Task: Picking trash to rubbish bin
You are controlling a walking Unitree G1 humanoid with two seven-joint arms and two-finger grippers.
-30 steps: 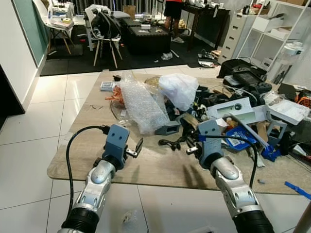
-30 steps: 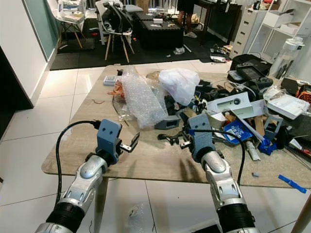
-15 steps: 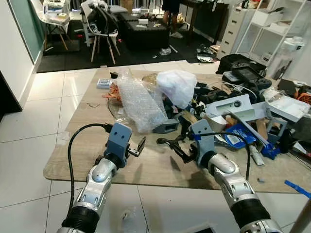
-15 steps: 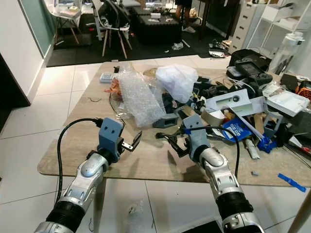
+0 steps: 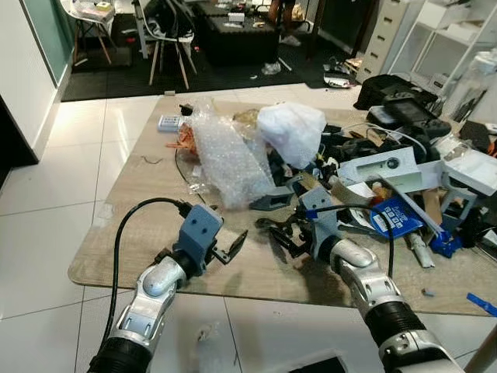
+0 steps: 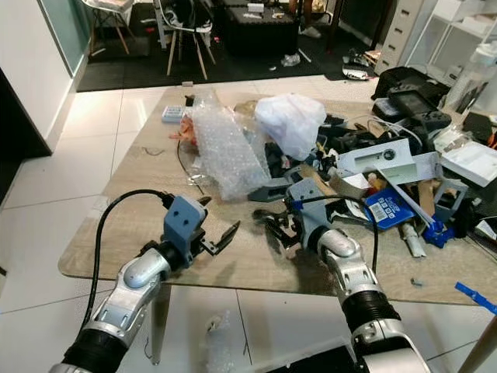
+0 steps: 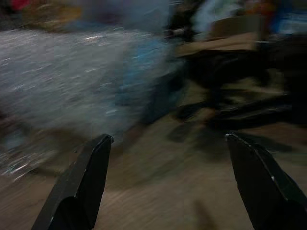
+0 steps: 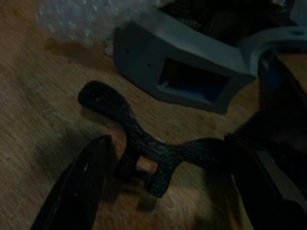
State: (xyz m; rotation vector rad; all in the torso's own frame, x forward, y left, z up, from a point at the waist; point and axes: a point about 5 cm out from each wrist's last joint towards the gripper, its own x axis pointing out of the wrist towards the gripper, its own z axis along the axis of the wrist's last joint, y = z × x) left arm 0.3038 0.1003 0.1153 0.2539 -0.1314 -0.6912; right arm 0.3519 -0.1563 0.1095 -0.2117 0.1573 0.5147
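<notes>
the right gripper [image 8: 165, 184] is hanging wide over a black carbon bracket [image 8: 144, 143] lying flat on the table [image 5: 147, 210], just beside a grey housing [image 8: 182, 72]. the left gripper [image 5: 231, 250] is hovering wide and empty nearby. being so flat, the bracket is likely risking a slipped pinch, or the fingers [image 8: 81, 187] catching the housing.

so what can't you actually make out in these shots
- Left wrist view: motion blur smears the clear bubble wrap sheet and the clutter beyond it; only the open left gripper reads clearly.
- Right wrist view: dim; the right end of the flat black forked bracket runs under a finger of the open right gripper.
- Eye views: the label on the blue packet is too small to read.
</notes>
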